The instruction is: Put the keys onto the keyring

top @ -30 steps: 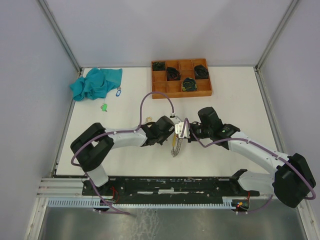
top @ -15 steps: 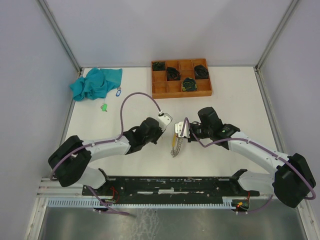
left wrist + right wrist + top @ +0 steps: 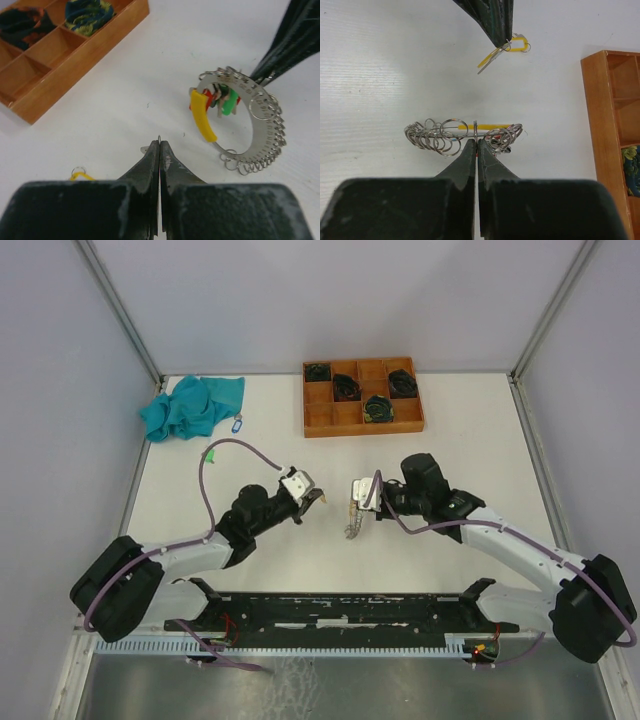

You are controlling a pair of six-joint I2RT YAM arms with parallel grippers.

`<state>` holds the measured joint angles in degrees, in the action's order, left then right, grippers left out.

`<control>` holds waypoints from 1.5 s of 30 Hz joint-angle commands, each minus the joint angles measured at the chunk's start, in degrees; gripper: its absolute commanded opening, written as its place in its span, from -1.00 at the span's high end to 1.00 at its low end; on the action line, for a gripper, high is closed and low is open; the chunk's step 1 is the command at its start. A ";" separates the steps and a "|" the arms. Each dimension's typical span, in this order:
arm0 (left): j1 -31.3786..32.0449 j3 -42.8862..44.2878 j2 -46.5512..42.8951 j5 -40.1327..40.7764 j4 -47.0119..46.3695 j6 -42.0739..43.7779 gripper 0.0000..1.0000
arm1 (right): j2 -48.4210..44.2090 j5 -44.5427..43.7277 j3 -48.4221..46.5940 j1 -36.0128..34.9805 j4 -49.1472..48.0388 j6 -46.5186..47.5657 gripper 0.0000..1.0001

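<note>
Right wrist view: the right gripper [image 3: 476,142] clamps the keyring [image 3: 427,137], and at twelve o'clock the closed left gripper [image 3: 503,43] pinches what seems the yellow-tagged key [image 3: 487,60], so steer it squarely onto a free split ring [image 3: 451,127].

— What was seen at the bottom of the frame?

— The left claw [image 3: 159,148], with its two dark fingers pressed flat together. A thin sliver of metal was caught at the tips. A yellow-tagged key [image 3: 80,175] was partly seen low down, just beside the left finger.

— And further out?

— The keyring [image 3: 260,125], a metal band hung with many small split rings, was gripped at its upper edge by the right claw [image 3: 264,74]. A yellow strip [image 3: 202,116] was set along its left side, and red and green tags [image 3: 227,102] were bunched inside it. The white worktop [image 3: 125,90] was seen behind.

— Upper left?

— A wooden tray [image 3: 75,60] divided into compartments. Dark coiled bundles [image 3: 87,10] were seen in two of them.
</note>
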<state>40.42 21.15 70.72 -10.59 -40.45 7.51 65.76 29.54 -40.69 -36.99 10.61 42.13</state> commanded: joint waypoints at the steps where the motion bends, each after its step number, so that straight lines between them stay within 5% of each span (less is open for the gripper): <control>1: -0.71 -3.10 -1.27 -11.17 -14.27 10.09 0.95 | -2.20 1.73 -0.09 0.22 -3.86 0.95 0.98; 20: -0.98 -2.77 -2.46 -24.48 -8.99 25.47 0.95 | 0.17 -1.82 -1.37 -2.63 -3.81 7.10 0.99; 45: 4.65 -0.77 -3.50 -20.08 -1.95 30.47 0.95 | 2.93 -10.03 -1.87 -9.73 -4.72 11.91 0.99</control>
<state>44.75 17.96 67.55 -31.44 -42.00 35.55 68.75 20.34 -40.60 -46.17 9.47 53.08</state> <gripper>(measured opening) 0.026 0.015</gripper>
